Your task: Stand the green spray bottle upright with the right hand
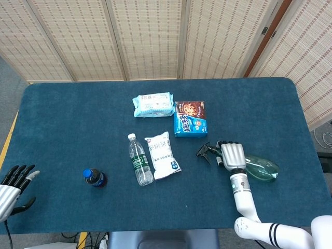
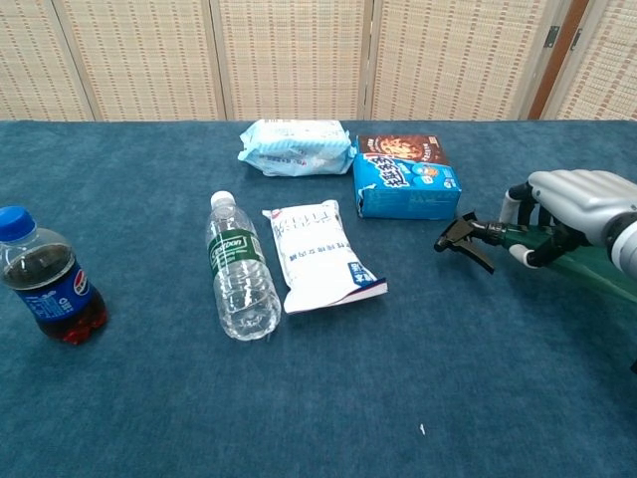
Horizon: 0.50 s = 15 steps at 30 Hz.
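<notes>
Sideways, green spray bottle (image 1: 261,168) in right hand (image 1: 233,156)

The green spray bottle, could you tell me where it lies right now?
In the head view, the green spray bottle lies on its side at the table's right, gripped at the neck by the right robot hand, just right of the cookie box.

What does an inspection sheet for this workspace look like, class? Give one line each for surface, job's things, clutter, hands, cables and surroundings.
Surface: blue cloth table.
Job's things: green spray bottle not upright, nozzle pointing left.
Clutter: Pepsi bottle upright; water bottle, white pouch, wipes pack, cookie box lying flat.
Hands: right hand grips the spray bottle's neck; left hand holds nothing, at the table's near-left edge.
Cables: some below the front edge.
Surroundings: woven screen panels.
</notes>
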Tool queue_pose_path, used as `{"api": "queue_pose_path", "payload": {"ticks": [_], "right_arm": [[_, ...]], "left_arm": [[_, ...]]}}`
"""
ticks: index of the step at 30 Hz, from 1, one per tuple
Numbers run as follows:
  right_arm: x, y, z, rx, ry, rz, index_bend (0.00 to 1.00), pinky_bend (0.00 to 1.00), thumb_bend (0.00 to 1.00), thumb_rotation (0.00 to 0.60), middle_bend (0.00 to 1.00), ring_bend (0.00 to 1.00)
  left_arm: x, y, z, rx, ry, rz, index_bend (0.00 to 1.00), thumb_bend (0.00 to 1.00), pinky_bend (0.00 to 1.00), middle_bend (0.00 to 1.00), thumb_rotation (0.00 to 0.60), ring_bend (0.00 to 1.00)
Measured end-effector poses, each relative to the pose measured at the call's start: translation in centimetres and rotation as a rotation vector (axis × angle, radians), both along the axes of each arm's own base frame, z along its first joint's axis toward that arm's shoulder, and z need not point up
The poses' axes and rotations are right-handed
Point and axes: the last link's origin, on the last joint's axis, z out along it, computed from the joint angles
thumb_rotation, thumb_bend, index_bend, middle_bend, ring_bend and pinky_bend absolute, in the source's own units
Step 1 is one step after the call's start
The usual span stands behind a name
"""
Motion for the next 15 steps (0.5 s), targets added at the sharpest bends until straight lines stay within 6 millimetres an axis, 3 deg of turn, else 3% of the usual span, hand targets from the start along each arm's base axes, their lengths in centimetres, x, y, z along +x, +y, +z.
{"api": "queue_pose_path", "payload": {"ticks": [15], "right_arm": [[1.4,1.8,3.0,-0.094,-0.161,0.108,0.49,0.44,0.33,0.600,0.55,0.41]], "left_arm": [[1.8,0.2,-0.7,-0.005,0.032,-0.021,0.12,0.29,0.00,0.08,0.600,0.00]]}}
